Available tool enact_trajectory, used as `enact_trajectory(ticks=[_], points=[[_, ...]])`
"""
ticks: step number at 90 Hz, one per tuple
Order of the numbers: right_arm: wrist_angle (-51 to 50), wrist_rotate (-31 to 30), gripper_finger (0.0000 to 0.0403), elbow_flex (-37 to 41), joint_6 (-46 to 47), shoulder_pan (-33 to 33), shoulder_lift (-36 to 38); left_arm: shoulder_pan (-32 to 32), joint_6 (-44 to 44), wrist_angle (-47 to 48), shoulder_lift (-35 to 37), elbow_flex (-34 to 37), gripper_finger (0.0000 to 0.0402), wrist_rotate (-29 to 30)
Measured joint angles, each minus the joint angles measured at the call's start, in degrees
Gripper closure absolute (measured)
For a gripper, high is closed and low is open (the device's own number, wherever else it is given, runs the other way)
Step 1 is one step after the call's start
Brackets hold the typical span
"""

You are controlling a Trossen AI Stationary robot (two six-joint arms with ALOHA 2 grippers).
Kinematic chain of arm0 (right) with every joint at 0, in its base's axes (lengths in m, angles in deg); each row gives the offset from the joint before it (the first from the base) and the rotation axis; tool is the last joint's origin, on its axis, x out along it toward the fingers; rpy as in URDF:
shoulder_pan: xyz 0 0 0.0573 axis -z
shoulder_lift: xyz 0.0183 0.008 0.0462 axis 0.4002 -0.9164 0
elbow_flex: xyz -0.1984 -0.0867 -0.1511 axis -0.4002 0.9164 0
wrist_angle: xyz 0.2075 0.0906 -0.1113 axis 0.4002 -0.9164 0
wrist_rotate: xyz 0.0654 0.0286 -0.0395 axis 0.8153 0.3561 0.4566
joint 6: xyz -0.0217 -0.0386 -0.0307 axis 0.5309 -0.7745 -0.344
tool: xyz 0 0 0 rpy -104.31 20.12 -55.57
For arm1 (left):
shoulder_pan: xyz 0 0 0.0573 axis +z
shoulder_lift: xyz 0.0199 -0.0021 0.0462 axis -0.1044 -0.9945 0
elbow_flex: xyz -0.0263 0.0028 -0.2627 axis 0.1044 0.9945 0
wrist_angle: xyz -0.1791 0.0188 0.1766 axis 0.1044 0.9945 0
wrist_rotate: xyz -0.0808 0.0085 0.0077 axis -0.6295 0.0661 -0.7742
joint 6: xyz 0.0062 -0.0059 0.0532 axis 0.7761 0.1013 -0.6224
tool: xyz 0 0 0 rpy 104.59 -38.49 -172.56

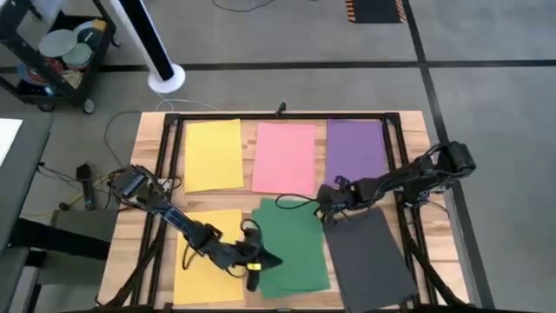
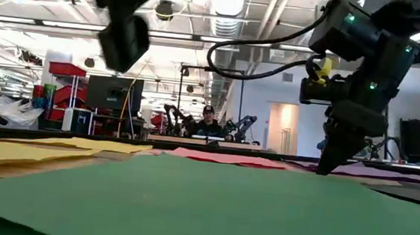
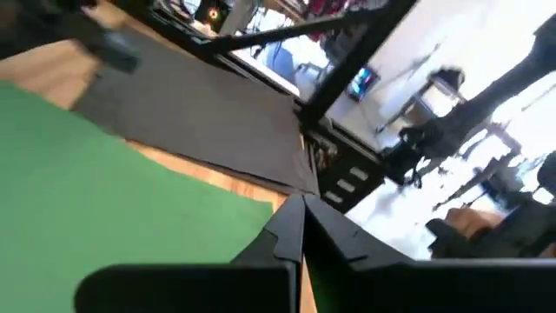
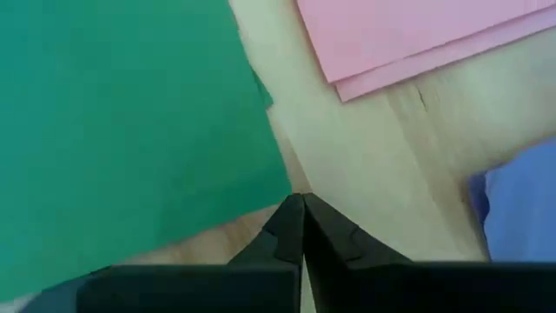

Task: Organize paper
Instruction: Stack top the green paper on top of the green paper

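Standing at the table, one sees six sheets laid out on the wooden table (image 1: pixel 148 165) in two rows. Back row: a yellow sheet (image 1: pixel 213 155), a pink sheet (image 1: pixel 284 158) and a purple sheet (image 1: pixel 354 149), each lying square and side by side. This row appears finished. In the right wrist view the pink sheet shows a second edge beneath it, so it may be two sheets stacked.

Front row: a second yellow sheet (image 1: pixel 204 261) lies square at the left. The green sheet (image 1: pixel 295 248) sits in the middle, tilted, with its corner just short of the pink sheet above. The black sheet (image 1: pixel 369 261) at the right is also slightly tilted. Judged from this layout, the green and black sheets remain to be squared up.

Left gripper (image 1: pixel 253 278): fingers pressed together, tips raised above the green sheet. Whether paper is pinched between them cannot be determined.

Right gripper (image 1: pixel 328 217): fingers closed tip to tip over bare wood just beside the green sheet's back right corner, holding nothing visible.

A person (image 2: pixel 208 123) sits in the room well beyond the table.
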Motion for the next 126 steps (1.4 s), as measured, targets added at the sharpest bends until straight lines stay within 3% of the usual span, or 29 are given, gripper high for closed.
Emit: enact_trajectory(ticks=[15, 34, 50, 67, 126], points=[[-1.93, 0.43, 0.0403, -1.6, -1.78, 0.89, 0.69, 0.52, 4.95, 4.94, 2.19, 5.16, 0.0401, -1.23], [-7.35, 1.42, 0.0403, -3.87, -0.73, -0.69, 4.33, 2.79, 13.94, 28.73, 6.08, 6.88, 0.0401, -3.39], [-6.99, 1.4, 0.0403, -3.74, 0.81, -1.41, 0.35, 4.92, 19.21, 44.7, 7.73, 6.43, 0.0401, -3.96], [-5.77, 0.01, 0.0403, -4.04, 1.18, -1.54, -3.98, 7.04, 18.21, 47.22, 7.81, 6.26, 0.0401, -3.82], [-0.83, -0.01, 0.0403, -3.74, 0.33, -1.28, -4.13, 12.54, 10.09, 48.06, 7.41, 6.35, 0.0401, -2.35]])
